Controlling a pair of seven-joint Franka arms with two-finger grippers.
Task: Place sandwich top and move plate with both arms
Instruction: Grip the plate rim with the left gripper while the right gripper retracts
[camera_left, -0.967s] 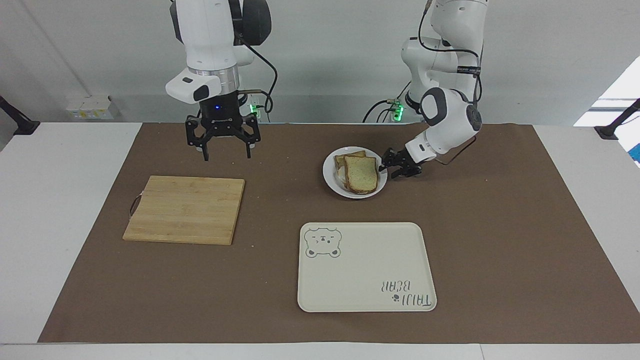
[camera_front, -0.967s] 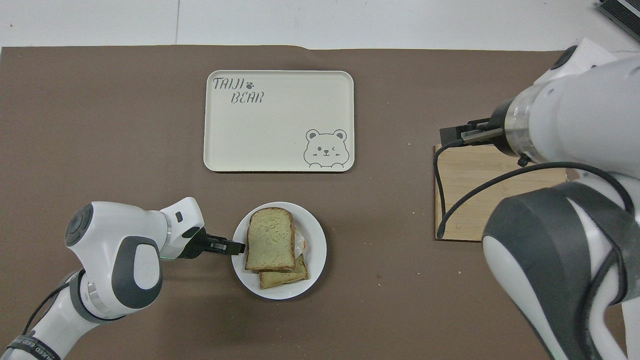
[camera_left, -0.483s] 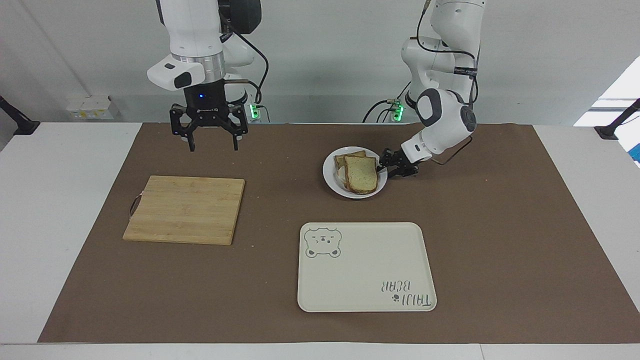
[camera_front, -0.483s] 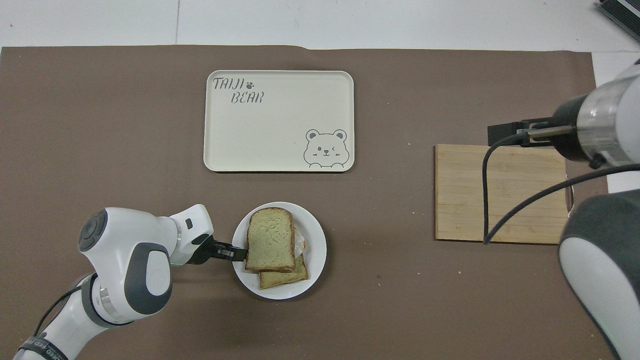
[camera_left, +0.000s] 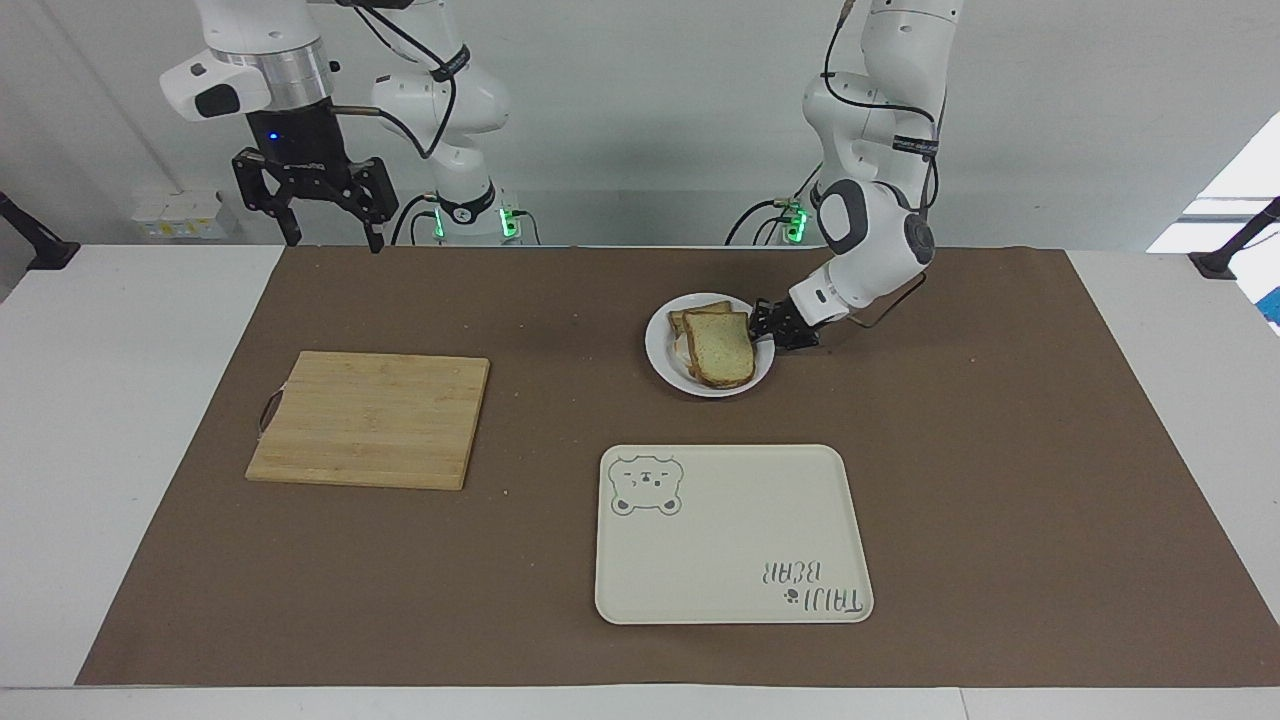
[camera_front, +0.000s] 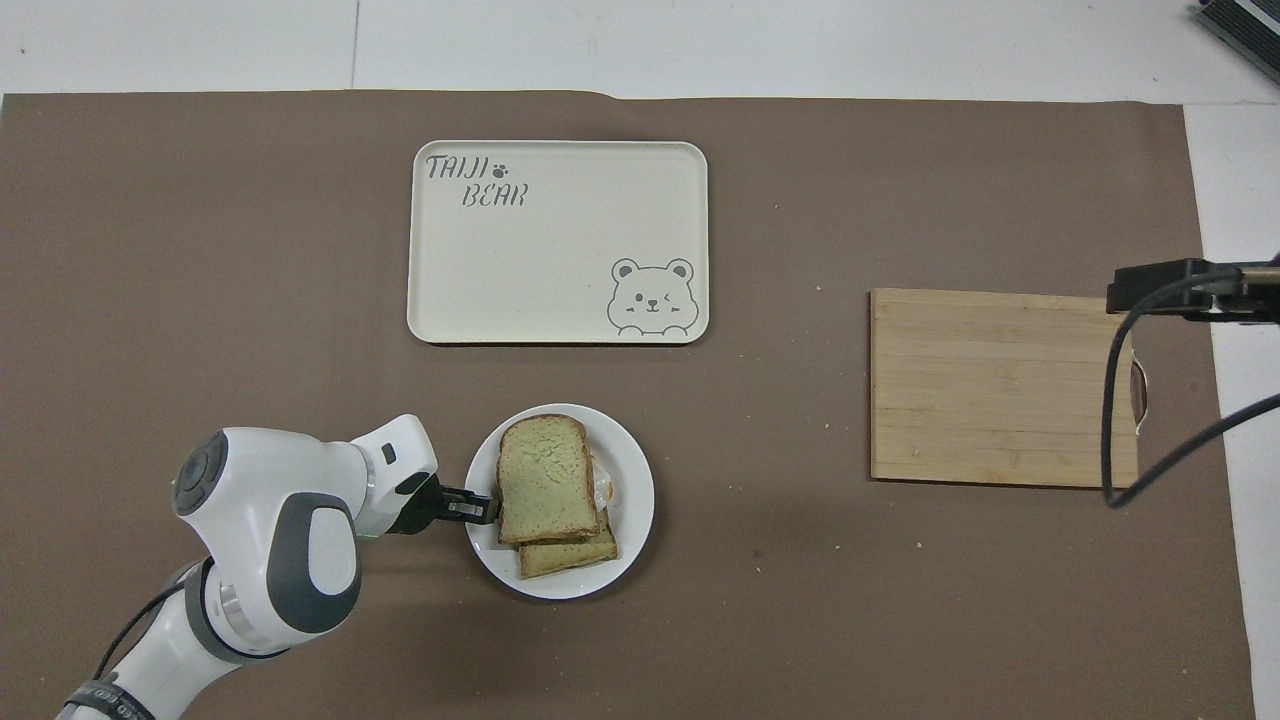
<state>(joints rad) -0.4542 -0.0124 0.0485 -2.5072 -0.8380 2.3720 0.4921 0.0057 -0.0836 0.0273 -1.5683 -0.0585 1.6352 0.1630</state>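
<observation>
The sandwich top (camera_front: 546, 477) hides most of the lower slice (camera_front: 568, 556); the left gripper (camera_left: 772, 327) at the plate rim is too small to read.

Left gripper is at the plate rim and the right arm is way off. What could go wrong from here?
1. The left gripper meets the plate at one edge only; lifted there, the plate may tilt.
2. The sandwich top lies skewed on the slice beneath and could slide off.
3. The right gripper hangs high beside the right arm's base, away from the plate, so it gives no support yet.
</observation>
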